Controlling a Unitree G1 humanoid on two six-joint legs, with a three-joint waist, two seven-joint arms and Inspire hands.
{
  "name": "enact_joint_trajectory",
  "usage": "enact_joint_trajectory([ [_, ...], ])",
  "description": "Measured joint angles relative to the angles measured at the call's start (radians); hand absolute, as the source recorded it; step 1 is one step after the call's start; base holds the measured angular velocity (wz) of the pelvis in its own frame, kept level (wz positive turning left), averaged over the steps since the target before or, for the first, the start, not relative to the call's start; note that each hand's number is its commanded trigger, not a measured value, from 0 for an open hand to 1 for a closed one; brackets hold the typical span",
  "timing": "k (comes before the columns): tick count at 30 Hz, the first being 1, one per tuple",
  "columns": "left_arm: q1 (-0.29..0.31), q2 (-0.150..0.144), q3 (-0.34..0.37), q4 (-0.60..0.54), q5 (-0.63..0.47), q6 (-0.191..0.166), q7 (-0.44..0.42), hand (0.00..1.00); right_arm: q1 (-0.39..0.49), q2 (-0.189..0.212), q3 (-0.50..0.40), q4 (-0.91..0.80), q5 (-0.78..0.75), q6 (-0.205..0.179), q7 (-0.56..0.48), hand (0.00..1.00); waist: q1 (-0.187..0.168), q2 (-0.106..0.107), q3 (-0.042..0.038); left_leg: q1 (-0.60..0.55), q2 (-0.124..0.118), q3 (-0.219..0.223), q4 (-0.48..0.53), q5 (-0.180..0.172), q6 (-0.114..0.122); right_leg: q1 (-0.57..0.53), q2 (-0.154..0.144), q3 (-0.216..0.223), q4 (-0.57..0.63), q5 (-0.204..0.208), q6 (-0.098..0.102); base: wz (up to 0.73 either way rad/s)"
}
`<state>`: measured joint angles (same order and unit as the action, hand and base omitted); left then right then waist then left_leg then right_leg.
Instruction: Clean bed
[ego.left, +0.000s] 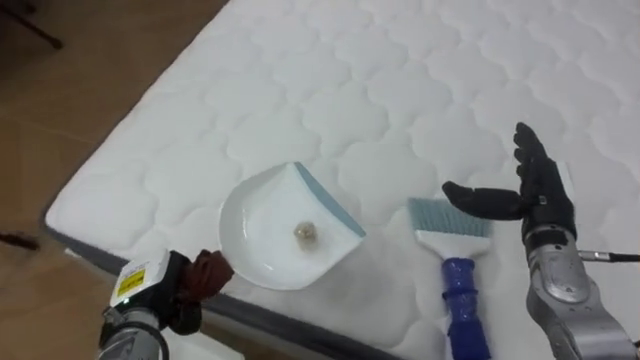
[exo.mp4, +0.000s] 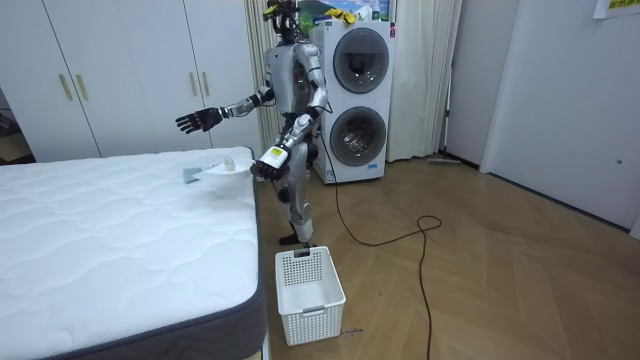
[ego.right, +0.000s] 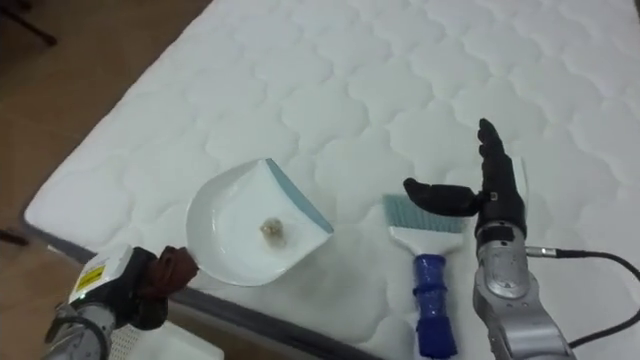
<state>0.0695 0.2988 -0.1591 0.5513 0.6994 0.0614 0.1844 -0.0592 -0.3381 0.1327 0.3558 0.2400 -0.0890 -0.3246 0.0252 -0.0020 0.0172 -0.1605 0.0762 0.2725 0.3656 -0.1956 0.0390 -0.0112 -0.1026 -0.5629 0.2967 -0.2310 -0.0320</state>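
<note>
A white dustpan (ego.left: 280, 235) with a blue-grey lip hangs just above the near edge of the white quilted mattress (ego.left: 400, 90). A small beige scrap (ego.left: 305, 232) lies in its bowl. My left hand (ego.left: 195, 285) is shut on the dustpan's handle at the lower left. A brush with pale blue bristles and a blue handle (ego.left: 455, 270) lies on the mattress to the right of the dustpan. My right hand (ego.left: 530, 190) hovers open just right of the brush head, thumb pointing left. In the room view I stand at the bed's corner, holding the dustpan (exo.mp4: 225, 168).
A white laundry basket (exo.mp4: 308, 292) stands on the wood floor by the bed's corner, near my feet. Stacked washing machines (exo.mp4: 355, 90) stand behind me and white wardrobes (exo.mp4: 110, 70) along the wall. Bare wooden floor (ego.left: 60, 90) lies left of the mattress.
</note>
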Motion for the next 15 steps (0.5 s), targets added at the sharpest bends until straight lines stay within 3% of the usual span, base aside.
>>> enact_joint_trajectory([
  [3,0.001,-0.002,0.004,-0.001,0.001,0.0,0.0,1.0,0.003,0.0,0.003,0.0,-0.005,0.0,0.0,0.0,0.011,0.016,-0.0023,-0.004,-0.002,0.001,0.002,0.002,0.001,0.017,-0.003,-0.027,-0.004,-0.003,0.005,0.39],
  [8,0.001,-0.003,0.052,-0.014,0.001,-0.005,0.004,1.0,0.003,0.0,0.002,-0.002,-0.005,0.0,0.0,0.0,0.021,0.021,-0.0066,0.015,-0.025,-0.012,-0.03,0.016,0.005,0.044,-0.008,-0.016,-0.013,-0.009,0.016,0.25],
  [10,0.003,-0.003,0.058,-0.015,0.003,-0.005,0.004,1.0,0.003,-0.001,0.002,-0.002,-0.005,0.0,0.001,0.0,0.023,0.023,-0.016,0.023,-0.036,-0.024,-0.041,0.019,0.005,0.052,-0.009,-0.016,-0.023,-0.012,0.022,0.23],
  [15,0.004,-0.003,0.059,-0.027,-0.001,-0.01,0.004,1.0,0.003,-0.001,0.004,0.004,0.021,0.0,0.002,0.0,0.037,0.006,-0.0201,0.082,-0.062,-0.053,-0.09,0.031,0.004,0.1,-0.019,-0.005,-0.02,-0.013,0.03,0.26],
])
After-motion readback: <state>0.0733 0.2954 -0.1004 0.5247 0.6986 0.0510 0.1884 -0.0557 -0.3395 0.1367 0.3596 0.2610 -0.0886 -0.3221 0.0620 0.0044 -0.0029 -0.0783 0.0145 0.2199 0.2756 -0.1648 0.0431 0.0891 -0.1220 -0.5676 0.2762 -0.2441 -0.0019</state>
